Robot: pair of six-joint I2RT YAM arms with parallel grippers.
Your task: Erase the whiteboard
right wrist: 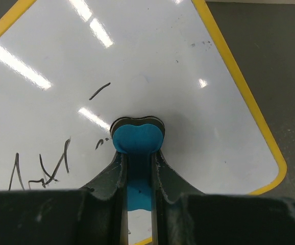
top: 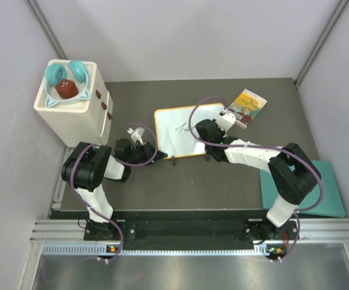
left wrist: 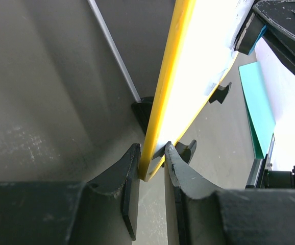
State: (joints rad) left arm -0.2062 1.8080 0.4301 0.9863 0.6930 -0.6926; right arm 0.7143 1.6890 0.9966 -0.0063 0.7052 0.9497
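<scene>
Two grips: left gripper (left wrist: 151, 158) pinches whiteboard (top: 176, 136) frame at its left near corner; right gripper (right wrist: 137, 155) clamps blue eraser (right wrist: 137, 135) against board face. Whiteboard sits mid-table, scribbles (right wrist: 40, 171) left of eraser.

Your left gripper (top: 147, 145) at the left edge of the whiteboard (top: 168, 142), your right gripper (top: 194, 132) over its face, black scribbles (top: 180, 127) beside it.

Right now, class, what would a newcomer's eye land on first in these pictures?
The yellow-framed whiteboard lies mid-table, its edge pinched by the left fingers. The right fingers press a blue eraser onto its white face, beside the black scribbles. At the far left, teal headphones sit atop a white cabinet.
</scene>
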